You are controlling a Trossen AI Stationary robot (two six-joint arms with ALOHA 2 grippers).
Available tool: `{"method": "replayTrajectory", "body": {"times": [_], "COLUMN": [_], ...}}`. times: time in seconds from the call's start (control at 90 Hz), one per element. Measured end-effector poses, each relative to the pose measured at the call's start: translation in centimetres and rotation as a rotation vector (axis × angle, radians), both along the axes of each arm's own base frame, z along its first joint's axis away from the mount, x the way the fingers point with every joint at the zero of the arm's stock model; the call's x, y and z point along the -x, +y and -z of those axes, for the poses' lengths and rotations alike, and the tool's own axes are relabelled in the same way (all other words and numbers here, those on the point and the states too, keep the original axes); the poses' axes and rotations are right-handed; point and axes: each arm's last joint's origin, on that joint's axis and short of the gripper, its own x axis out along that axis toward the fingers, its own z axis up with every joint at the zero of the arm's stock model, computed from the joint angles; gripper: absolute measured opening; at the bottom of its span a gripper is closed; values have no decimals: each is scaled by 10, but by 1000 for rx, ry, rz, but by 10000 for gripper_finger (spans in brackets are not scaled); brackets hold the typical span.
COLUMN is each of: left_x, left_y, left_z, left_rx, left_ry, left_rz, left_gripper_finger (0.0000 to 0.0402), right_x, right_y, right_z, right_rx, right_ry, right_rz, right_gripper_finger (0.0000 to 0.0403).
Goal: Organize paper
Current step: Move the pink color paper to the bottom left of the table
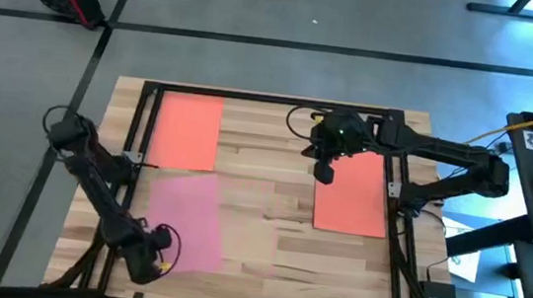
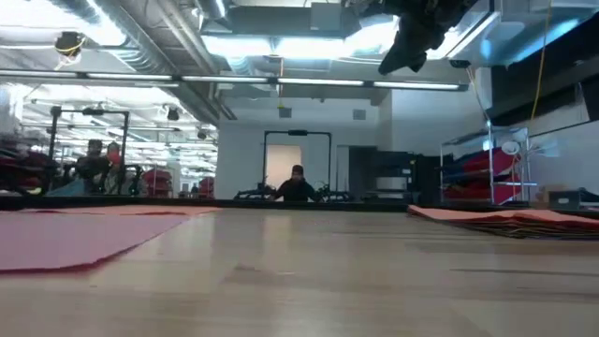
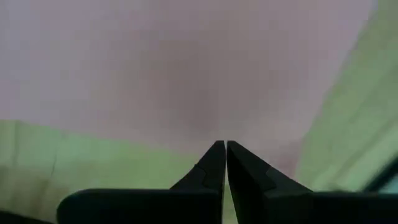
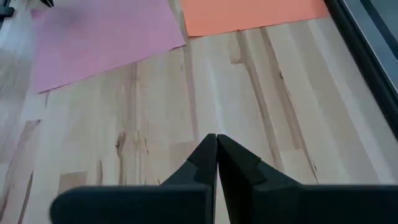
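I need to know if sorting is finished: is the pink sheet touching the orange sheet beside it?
Apart. The high view shows bare wood between the pink sheet and the orange sheet.

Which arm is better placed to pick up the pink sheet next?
Left. The left gripper sits shut at the pink sheet's near edge; the right gripper hangs shut, raised by the orange stack.

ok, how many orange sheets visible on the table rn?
2 visible. One orange sheet lies at the far left of the table, above the pink sheet. The other orange sheet lies on the right and looks like the top of a stack, so more may be hidden underneath.
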Motion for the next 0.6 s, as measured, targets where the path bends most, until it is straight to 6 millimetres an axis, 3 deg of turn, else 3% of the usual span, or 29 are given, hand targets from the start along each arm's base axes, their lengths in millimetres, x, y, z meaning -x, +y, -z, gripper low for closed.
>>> {"method": "replayTrajectory", "body": {"times": [0.211, 0.411, 0.6], "left_x": [-25, -66, -108], "left_y": [24, 56, 82], "left_z": [-26, -20, -20], "left_rx": [-42, -152, -170], "left_ry": [-266, -329, -491], "left_rz": [-117, 31, 158], "left_gripper_finger": [0, 0, 0], "right_x": [-1, -1, 1], "right_y": [0, -2, -9], "right_z": [-1, -2, -1], "right_rx": [3, 16, 17], "right_ry": [-15, -21, -15], "right_rz": [0, -4, 20], "right_gripper_finger": [0, 0, 0]}}
